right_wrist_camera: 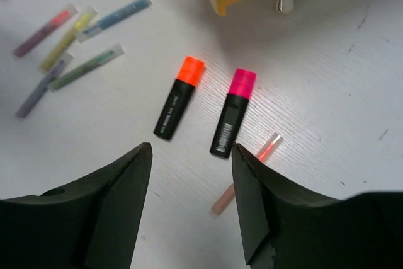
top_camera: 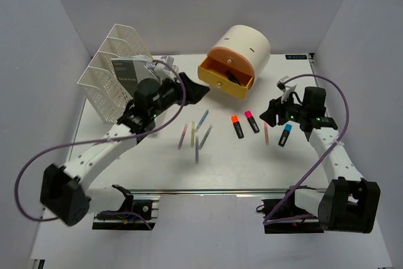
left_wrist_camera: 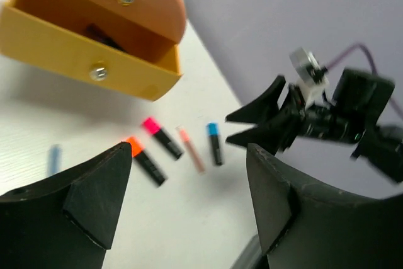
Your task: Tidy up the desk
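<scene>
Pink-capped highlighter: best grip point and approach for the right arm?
Black barrel of the pink-capped highlighter, mid-length, from straight above, jaws across its width. It lies flat on the desk, with clear gaps to the orange-capped highlighter and the thin pink pen on either side.

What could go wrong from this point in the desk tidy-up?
The open right end effector is aimed at the orange highlighter and pink highlighter, which lie close together; descending might nudge one or catch both. The left end effector sits near the open yellow drawer and could bump it. The two end effectors face each other and may clash.
</scene>
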Available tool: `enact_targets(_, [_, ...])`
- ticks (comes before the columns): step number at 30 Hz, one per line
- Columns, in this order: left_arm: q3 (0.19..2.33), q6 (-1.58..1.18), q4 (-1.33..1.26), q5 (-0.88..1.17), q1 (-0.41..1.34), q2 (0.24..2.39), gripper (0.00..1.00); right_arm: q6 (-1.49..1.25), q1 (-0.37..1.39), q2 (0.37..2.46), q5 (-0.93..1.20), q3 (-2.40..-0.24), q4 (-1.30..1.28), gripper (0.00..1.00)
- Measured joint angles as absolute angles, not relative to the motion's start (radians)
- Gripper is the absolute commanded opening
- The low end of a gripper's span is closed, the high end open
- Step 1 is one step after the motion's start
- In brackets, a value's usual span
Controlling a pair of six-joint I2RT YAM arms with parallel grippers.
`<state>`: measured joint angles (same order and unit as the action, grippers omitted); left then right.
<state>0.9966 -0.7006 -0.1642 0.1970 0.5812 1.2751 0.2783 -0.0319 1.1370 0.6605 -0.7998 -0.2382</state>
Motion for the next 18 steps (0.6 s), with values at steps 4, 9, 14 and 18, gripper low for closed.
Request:
enact_targets(4, [0.889,-0.526,-0.077,0.156,0.581,1.105,0.86,0.299,0.018,1.23,0.522,-0.813,-0.245,0.62])
enact_targets(9, [0.825,-0.376,0.04,0.115,0.581,1.066,0.86,0.283,0.028,1.336,0.343,-0.862,-0.278,0.58])
enact_targets(14, [0.828,-0.286,0.139,0.084,0.581,1.058,0.87,0.231,0.02,1.341,0.202,-0.87,-0.3,0.52])
enact_targets(18, [0.827,-0.253,0.179,0.06,0.581,1.007,0.88,0.185,0.007,1.333,0.136,-0.87,-0.331,0.53])
